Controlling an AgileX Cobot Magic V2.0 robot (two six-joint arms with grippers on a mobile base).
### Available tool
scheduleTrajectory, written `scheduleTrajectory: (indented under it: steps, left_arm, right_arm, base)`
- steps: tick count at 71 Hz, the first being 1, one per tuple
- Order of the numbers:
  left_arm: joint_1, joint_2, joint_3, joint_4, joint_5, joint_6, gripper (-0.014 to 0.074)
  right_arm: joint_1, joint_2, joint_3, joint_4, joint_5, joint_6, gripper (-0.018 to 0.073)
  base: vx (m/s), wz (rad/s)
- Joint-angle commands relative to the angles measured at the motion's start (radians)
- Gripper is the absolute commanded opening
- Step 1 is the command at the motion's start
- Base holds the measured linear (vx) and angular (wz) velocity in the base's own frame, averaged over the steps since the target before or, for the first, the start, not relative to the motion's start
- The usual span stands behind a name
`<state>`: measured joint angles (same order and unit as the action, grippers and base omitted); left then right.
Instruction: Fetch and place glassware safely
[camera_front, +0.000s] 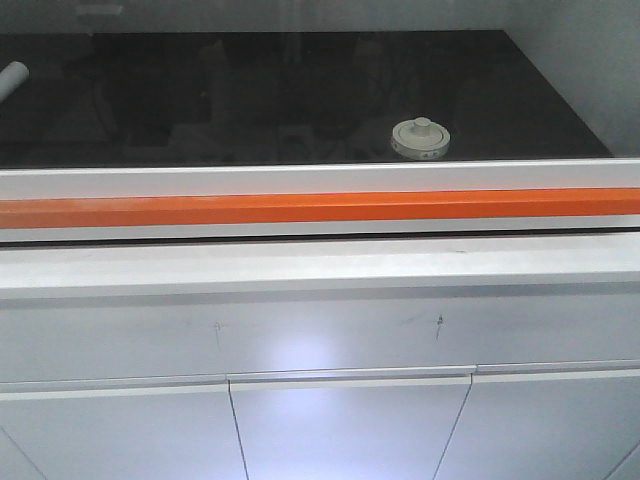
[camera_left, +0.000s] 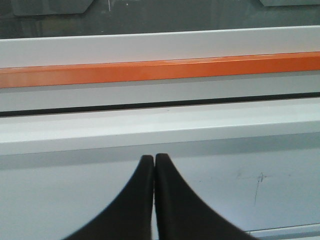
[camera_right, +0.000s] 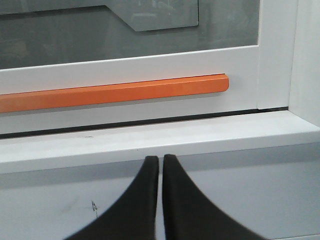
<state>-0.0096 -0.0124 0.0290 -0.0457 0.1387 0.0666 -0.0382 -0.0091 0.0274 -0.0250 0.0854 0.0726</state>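
As both arms sit low before the cabinet, parts read left to right:
Left gripper (camera_left: 154, 159): jaws pressed together, empty.
Orange handle bar (camera_front: 320, 208): spans the lowered sash (camera_front: 320, 178), barring access.
Glassware (camera_front: 420, 138): on the black worktop (camera_front: 250, 90), right of centre, behind the pane; probably light, brittle, slippery; grasp the body, not the knobbed lid.
Right gripper (camera_right: 160, 159): jaws together, empty.

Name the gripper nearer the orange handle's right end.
Right. The right gripper sits below and left of that end of the orange handle; the left gripper faces its middle, no end in view.
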Motion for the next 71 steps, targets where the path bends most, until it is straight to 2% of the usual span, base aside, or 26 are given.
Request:
scheduleTrajectory:
  steps: [1, 71]
  left_arm:
    - [-0.005, -0.012, 0.028, -0.009, -0.072, -0.008, -0.0007]
    - [-0.005, -0.012, 0.028, -0.009, -0.072, -0.008, -0.0007]
  right_arm:
    - [-0.005, -0.013, 0.019, -0.004, -0.075, -0.005, -0.0003]
    - [-0.005, -0.013, 0.019, -0.004, -0.075, -0.005, -0.0003]
  base:
    - [0.00, 0.00]
    - [0.00, 0.00]
